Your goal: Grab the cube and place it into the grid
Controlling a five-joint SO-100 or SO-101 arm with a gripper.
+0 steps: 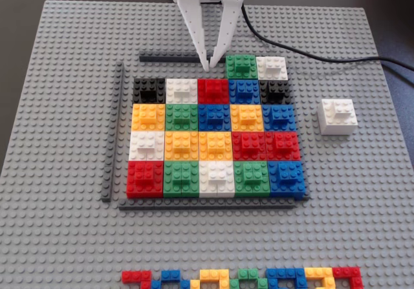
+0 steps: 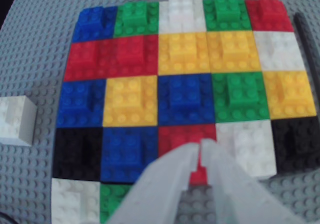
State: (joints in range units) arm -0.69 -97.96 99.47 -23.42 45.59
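The cube (image 1: 337,116) is a white studded block with a smaller raised brick on top. It stands alone on the grey baseplate, right of the grid (image 1: 181,145). In the wrist view the cube (image 2: 15,120) is at the left edge, beside the grid (image 2: 182,51). My gripper (image 1: 210,66) is shut and empty, its white fingers meeting at a point. It hangs over the grid's back edge by a red block (image 1: 213,90). In the wrist view the gripper (image 2: 201,146) covers part of that red block (image 2: 185,134). The cube is well to the right of the gripper in the fixed view.
Thin dark grey strips (image 1: 113,134) edge the grid on the left, back and front. A green block (image 1: 241,66) and a white block (image 1: 272,67) form a partial back row. A zigzag row of small coloured bricks (image 1: 242,278) lies at the front edge. A black cable (image 1: 310,55) runs at the back right.
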